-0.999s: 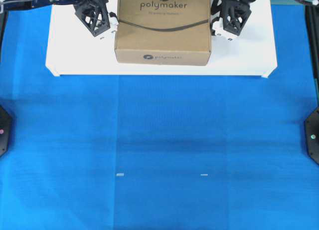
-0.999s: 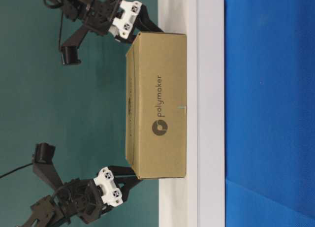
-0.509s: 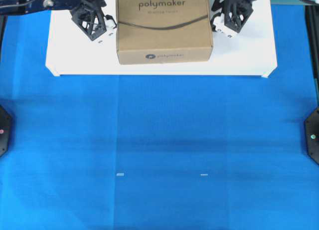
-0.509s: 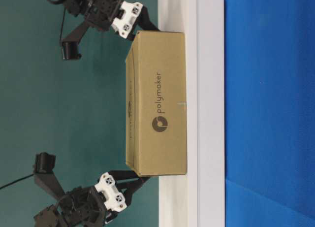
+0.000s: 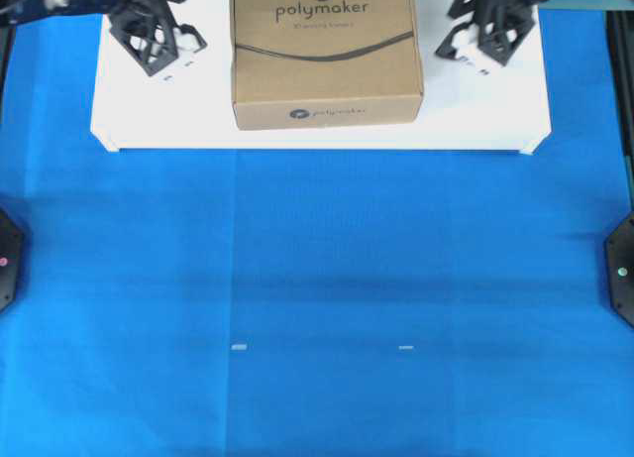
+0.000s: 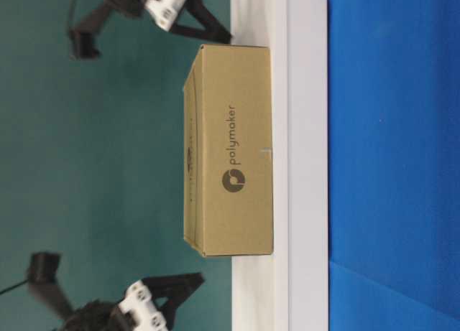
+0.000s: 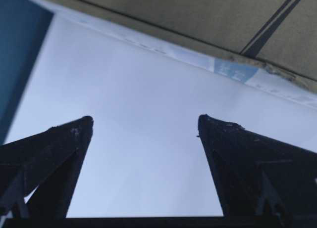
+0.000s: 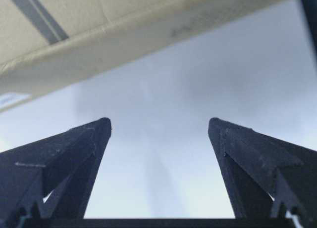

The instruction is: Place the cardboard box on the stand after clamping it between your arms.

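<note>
The brown cardboard box (image 5: 327,51) with the "polymaker" logo rests flat on the white stand (image 5: 149,110), at the stand's middle. My left gripper (image 5: 183,60) is open and empty, off the box's left side with a clear gap. My right gripper (image 5: 466,58) is open and empty, off the box's right side. In the table-level view the box (image 6: 230,151) stands alone on the stand (image 6: 287,288), with the right gripper (image 6: 205,29) and the left gripper (image 6: 180,288) apart from it. Both wrist views show only white stand between the fingers (image 7: 64,149) (image 8: 74,154), and the box's edge (image 7: 198,20) (image 8: 99,35) beyond.
Blue cloth (image 5: 317,298) covers the table in front of the stand, with two small white marks (image 5: 238,347) on it. Black arm bases (image 5: 622,274) sit at the far left and right edges. The stand's front edge (image 5: 317,145) runs across the view.
Both grippers have drawn outward, away from the box's sides, and the gaps have widened. The box has settled on the stand and stays still.
</note>
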You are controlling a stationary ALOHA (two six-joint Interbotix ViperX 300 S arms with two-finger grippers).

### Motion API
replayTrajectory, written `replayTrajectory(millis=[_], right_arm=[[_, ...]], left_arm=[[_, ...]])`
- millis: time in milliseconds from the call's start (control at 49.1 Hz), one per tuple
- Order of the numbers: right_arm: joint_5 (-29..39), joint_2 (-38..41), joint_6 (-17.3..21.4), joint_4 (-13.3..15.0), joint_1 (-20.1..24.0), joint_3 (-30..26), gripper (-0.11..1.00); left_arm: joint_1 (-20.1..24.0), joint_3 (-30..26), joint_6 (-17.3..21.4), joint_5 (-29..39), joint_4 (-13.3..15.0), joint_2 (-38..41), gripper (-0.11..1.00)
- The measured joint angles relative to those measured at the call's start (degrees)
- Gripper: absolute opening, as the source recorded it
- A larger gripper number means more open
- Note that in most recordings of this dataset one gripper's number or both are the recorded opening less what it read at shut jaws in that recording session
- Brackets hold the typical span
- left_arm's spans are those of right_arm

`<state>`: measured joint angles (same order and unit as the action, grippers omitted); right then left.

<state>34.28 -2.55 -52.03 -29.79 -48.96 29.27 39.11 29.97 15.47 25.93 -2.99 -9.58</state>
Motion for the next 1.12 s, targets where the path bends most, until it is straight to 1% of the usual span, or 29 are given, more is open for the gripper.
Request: replayTrajectory(millis=[102,204,285,326,428,469,509,591,754,836,876,978,1121], right_arm=[[0.1,-4.0,0.4,-0.4,-0.9,1.2,0.97],[0.0,-8.1,1.8,-1.2,-1.0,2.5,0.97],[-0.4,-11.4,3.5,-1.9,-1.0,3.7,0.97],[-0.8,-13.2,4.4,-2.2,-1.0,4.3,0.97],[-2.3,-17.1,6.6,-2.5,-0.4,6.2,0.97],[-3.3,-18.5,7.6,-2.5,0.3,6.9,0.97],[-4.7,-20.0,9.1,-2.5,1.8,8.1,0.97],[-8.2,-23.3,12.3,-2.5,7.4,10.5,0.97],[-16.6,-30.1,18.9,-2.7,17.1,15.4,0.97],[-20.8,-33.8,21.3,-2.7,21.4,17.8,0.97],[-22.5,-35.7,21.9,-2.8,23.7,18.7,0.97],[-25.4,-39.9,23.2,-2.8,27.8,21.3,0.97],[-26.2,-45.3,24.6,-2.7,33.7,24.9,0.97]], left_arm=[[0.1,2.1,-0.4,-0.3,0.0,-4.0,0.84],[-0.2,3.4,-1.6,-0.9,0.0,-7.4,0.84],[-1.0,4.2,-4.0,-2.9,0.0,-9.7,0.84],[-1.9,5.1,-6.0,-5.0,0.0,-11.0,0.84],[-5.2,7.6,-9.7,-10.5,0.0,-13.9,0.84],[-6.6,9.0,-11.7,-12.9,0.0,-15.2,0.84],[-8.0,10.1,-12.7,-14.9,0.0,-16.7,0.83],[-11.0,12.3,-15.3,-17.4,0.0,-19.8,0.84],[-17.2,15.7,-16.6,-19.5,0.0,-25.4,0.84],[-20.7,17.2,-16.7,-20.5,0.0,-28.4,0.84],[-22.7,17.9,-16.9,-21.0,0.0,-30.1,0.83],[-26.2,18.9,-17.3,-21.7,0.0,-33.1,0.83],[-30.9,20.1,-17.5,-21.8,0.0,-35.9,0.83]])
